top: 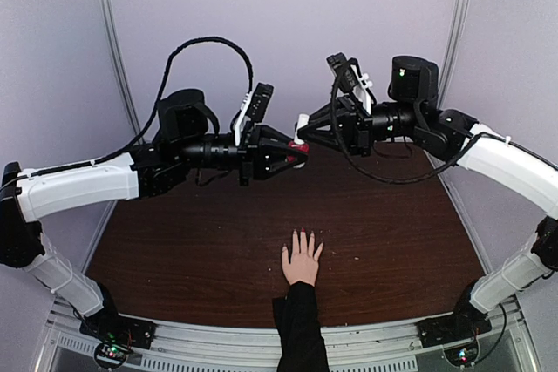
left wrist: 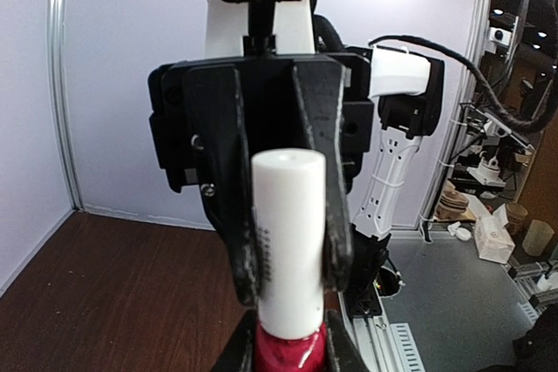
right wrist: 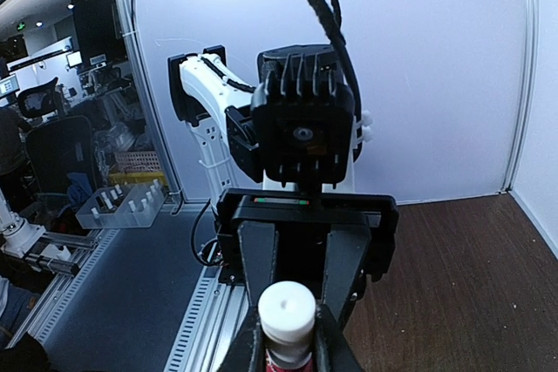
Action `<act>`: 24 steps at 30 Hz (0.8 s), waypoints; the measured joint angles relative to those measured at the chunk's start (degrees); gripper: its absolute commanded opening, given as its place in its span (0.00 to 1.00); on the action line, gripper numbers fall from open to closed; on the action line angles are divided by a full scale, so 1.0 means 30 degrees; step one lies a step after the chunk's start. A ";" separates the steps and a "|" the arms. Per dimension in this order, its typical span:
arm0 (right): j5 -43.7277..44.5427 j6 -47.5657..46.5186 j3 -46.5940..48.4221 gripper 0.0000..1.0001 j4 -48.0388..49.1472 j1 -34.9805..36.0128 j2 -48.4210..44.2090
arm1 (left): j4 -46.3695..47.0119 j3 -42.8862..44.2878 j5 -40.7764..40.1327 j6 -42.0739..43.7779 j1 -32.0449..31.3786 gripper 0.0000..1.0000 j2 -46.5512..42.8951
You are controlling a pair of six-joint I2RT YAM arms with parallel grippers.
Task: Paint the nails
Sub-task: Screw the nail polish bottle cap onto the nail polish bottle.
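A pale hand (top: 302,263) in a black sleeve lies flat at the table's near edge, fingers pointing away. Its nails (top: 302,234) are painted dark red. High above the table, a small red bottle (top: 299,151) with a white cap (top: 301,131) hangs between both arms. My left gripper (top: 298,153) (left wrist: 292,353) is shut on the red bottle (left wrist: 292,346). My right gripper (top: 301,128) (right wrist: 289,341) is shut on the white cap (right wrist: 287,313) (left wrist: 288,241), its fingers (left wrist: 324,215) flanking it in the left wrist view.
The dark wooden table (top: 192,241) is walled by pale panels at the back and sides. Both arm bases (top: 113,328) sit on the metal rail along the near edge. The hand lies roughly midway between them, well below the grippers.
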 measured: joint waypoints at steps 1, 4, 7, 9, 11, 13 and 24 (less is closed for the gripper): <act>0.0168 -0.0022 0.0036 0.06 -0.0066 0.0000 0.0000 | -0.0073 -0.0007 -0.0313 0.0073 -0.0022 0.00 -0.0044; 0.0852 -0.0153 0.0175 0.04 -0.0342 0.0007 0.0051 | -0.0291 -0.0117 -0.1399 0.0335 -0.0109 0.00 -0.0219; 0.1756 -0.0306 0.0240 0.01 -0.0444 0.0066 0.0197 | -0.0452 -0.0364 -0.2718 0.0714 -0.0138 0.00 -0.0437; 0.2273 -0.0335 0.0262 0.00 -0.0495 0.0095 0.0299 | -0.0590 -0.0488 -0.3563 0.0954 -0.0138 0.00 -0.0510; 0.2907 -0.0335 0.0313 0.00 -0.0546 0.0131 0.0430 | -0.0758 -0.0532 -0.4291 0.1151 -0.0138 0.00 -0.0532; 0.3446 -0.0342 0.0372 0.00 -0.0634 0.0168 0.0532 | -0.0933 -0.0539 -0.5005 0.1355 -0.0138 0.00 -0.0532; 0.8138 -0.0168 0.0816 0.00 -0.0838 0.0969 0.1086 | -0.1290 -0.0619 -0.9289 0.2506 -0.0277 0.00 -0.0517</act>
